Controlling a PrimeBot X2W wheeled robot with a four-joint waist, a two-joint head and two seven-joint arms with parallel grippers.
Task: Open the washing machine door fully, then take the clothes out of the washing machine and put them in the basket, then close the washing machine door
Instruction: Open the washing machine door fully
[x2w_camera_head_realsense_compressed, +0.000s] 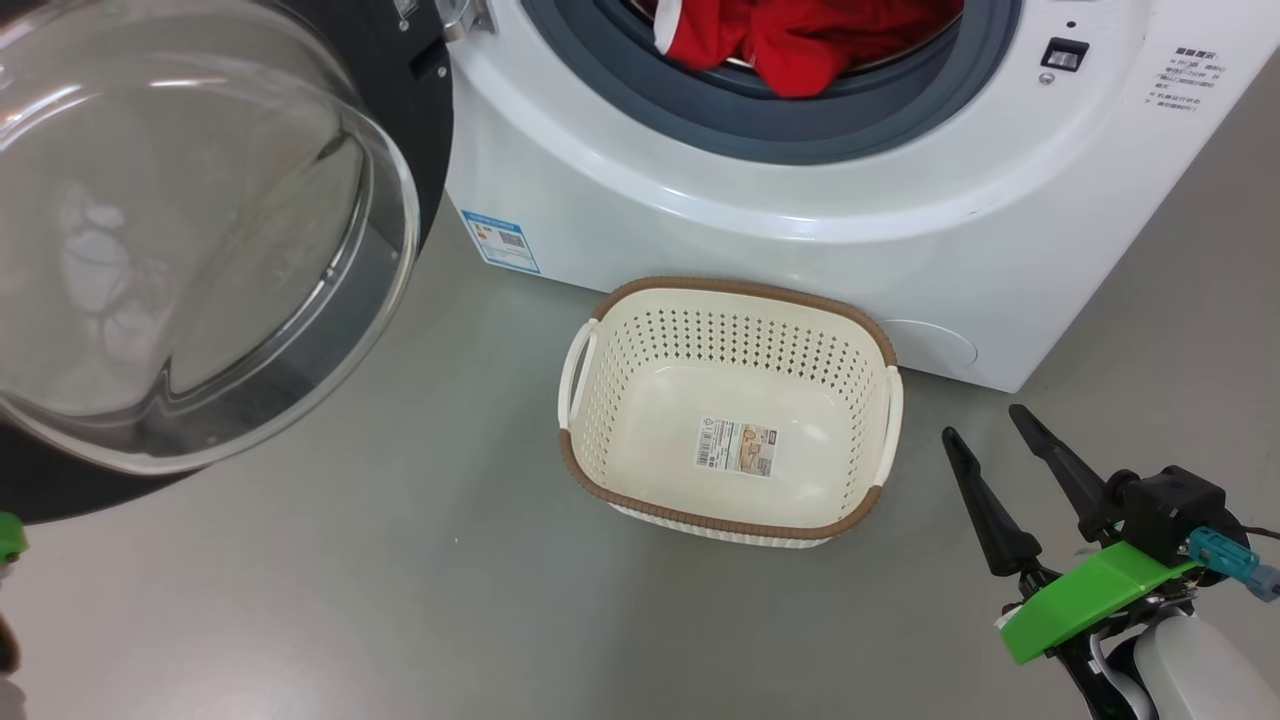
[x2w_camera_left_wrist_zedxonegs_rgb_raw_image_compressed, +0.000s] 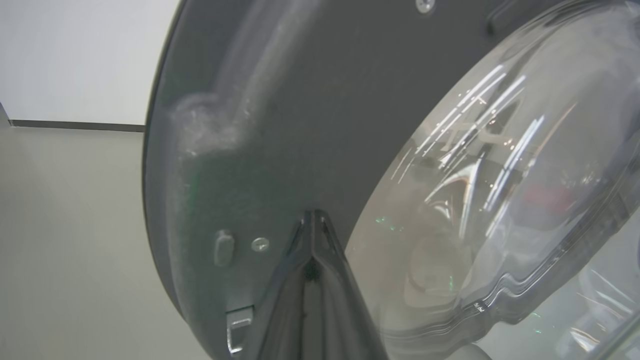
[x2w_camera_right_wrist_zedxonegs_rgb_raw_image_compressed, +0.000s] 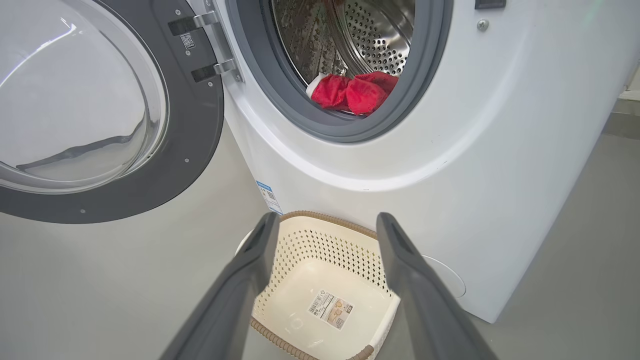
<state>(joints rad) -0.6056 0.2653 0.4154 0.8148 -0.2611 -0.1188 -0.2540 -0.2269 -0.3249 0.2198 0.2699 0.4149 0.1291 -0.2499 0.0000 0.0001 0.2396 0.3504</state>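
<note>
The white washing machine (x2w_camera_head_realsense_compressed: 760, 250) stood at the far side of the floor. Its round washing machine door (x2w_camera_head_realsense_compressed: 190, 250) was swung well out to the left, so the opening step looked done or nearly so. The cream basket (x2w_camera_head_realsense_compressed: 740, 287) sat on the floor just in front of the machine with nothing in it. The red clothes (x2w_camera_head_realsense_compressed: 800, 50) lay heaped at the lip of the drum, none taken out yet. Unloading and shutting the door were both left to do. The right gripper (x2w_camera_head_realsense_compressed: 982, 421) hung near right of the basket, its fingers spread wide and holding nothing. The left gripper (x2w_camera_left_wrist_zedxonegs_rgb_raw_image_compressed: 312, 220) had its fingers pressed together on nothing, tips at the dark inner ring of the door beside the glass. I could not tell whether they touched it. I counted one machine, one door, one basket and two grippers. There was one red heap, but I could not make out how many garments were in it.
</note>
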